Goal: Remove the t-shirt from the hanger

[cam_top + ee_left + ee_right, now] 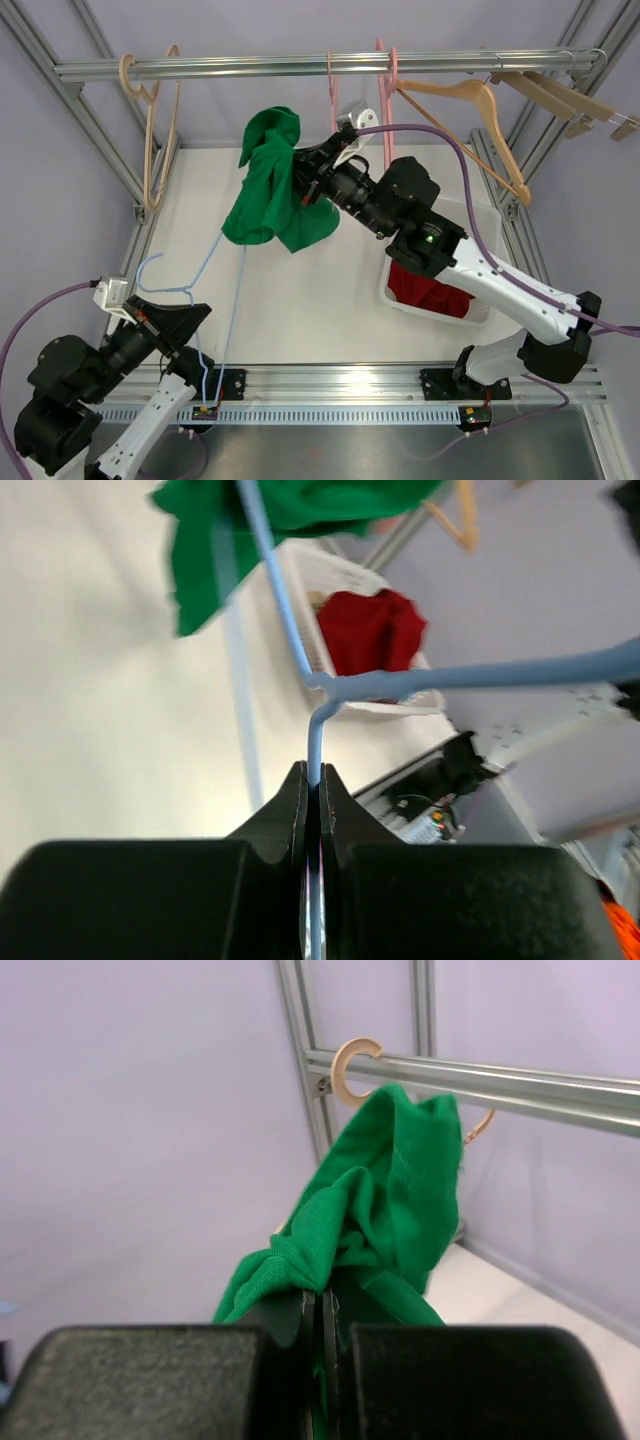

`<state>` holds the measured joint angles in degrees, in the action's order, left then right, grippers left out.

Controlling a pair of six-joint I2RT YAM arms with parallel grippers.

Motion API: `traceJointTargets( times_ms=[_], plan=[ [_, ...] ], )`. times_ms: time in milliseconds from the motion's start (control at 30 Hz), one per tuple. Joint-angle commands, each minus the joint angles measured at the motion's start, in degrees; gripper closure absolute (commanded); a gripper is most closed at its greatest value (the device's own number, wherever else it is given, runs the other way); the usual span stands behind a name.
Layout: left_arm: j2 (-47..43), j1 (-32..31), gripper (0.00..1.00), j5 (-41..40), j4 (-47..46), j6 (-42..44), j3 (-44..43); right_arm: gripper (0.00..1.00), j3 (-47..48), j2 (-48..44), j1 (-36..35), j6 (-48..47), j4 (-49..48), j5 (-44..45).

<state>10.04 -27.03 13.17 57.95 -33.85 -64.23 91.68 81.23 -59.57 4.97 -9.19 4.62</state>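
T-shirt (268, 185) green, bunched, hanging above white tabletop (300, 300); we pinch it in right fingers (290, 1332), left fingers (285, 815) clamping blue hanger (480, 673). Metal rail (300, 66) behind, lilac walls.

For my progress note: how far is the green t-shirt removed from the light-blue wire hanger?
Done: the left gripper is shut on the light-blue wire hanger at its neck, the right gripper on the bunched green t-shirt. In hand: the shirt is held up, apart from the hanger's hook. Left: one hanger arm seems to run into the cloth, so the shirt looks not yet free.
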Motion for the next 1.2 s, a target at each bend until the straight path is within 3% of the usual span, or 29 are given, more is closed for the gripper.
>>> traceJointTargets(
  times_ms=[0,100,300,533,667,833,967,1167],
  plan=[
    [-0.64,-1.27,1.00,-11.49,2.61,1.59,3.22,1.00,1.93,-8.70,-0.02,5.65,4.34,-4.18],
    [0.24,-1.71,1.00,-9.49,0.07,1.59,6.29,1.00,2.62,-12.75,-0.02,6.45,8.83,-4.36],
    [0.50,-1.80,1.00,2.11,-3.90,2.29,9.38,1.00,9.56,-16.72,-0.02,4.35,21.92,-2.16],
    [-0.20,-1.72,1.00,5.11,-0.04,5.18,-0.36,1.00,12.65,-17.60,-0.02,3.63,28.61,0.92],
    [1.12,-1.80,1.00,-2.51,6.46,8.09,-8.88,1.00,10.46,-22.15,0.07,4.96,28.53,-0.67],
    [2.34,-1.80,1.00,-8.07,9.19,9.93,-11.88,1.00,12.11,-24.02,0.07,0.32,33.00,8.81],
    [4.19,-1.71,1.00,-5.18,7.18,10.91,-13.29,1.00,13.87,-23.66,-0.02,-4.52,36.61,22.31],
    [4.99,-1.71,1.00,-5.52,4.98,12.14,-13.20,1.00,15.72,-24.10,0.07,-11.56,36.00,31.13]
  ],
)
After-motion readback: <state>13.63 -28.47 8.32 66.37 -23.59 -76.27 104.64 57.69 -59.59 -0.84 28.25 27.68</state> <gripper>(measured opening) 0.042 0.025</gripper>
